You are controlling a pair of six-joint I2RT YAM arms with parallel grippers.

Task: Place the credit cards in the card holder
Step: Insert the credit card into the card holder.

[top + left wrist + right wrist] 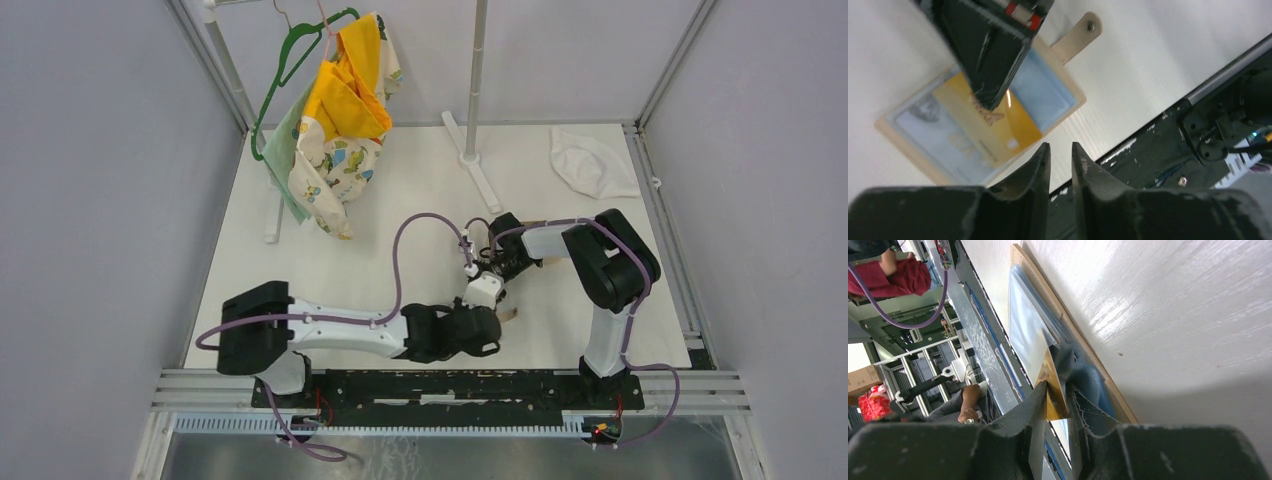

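Note:
The card holder (1064,88) lies open on the white table, tan with a light blue inside and its snap tab pointing away. A gold-yellow credit card (998,125) rests slantwise on its blue pockets. My right gripper (1058,390) is part open at this gold card (1054,399), and one of its fingers (990,55) presses down over the card. The holder's tan edge (1068,327) runs beside it. My left gripper (1060,147) is shut and empty, hovering just in front of the holder's near edge. In the top view both grippers meet at the table's middle front (492,305). No other cards are in view.
A clothes rack with a green hanger and a yellow patterned garment (340,110) stands at the back left. Its pole foot (478,165) is at the back middle. A white cloth (590,160) lies at the back right. The black base rail (1198,125) runs along the near edge.

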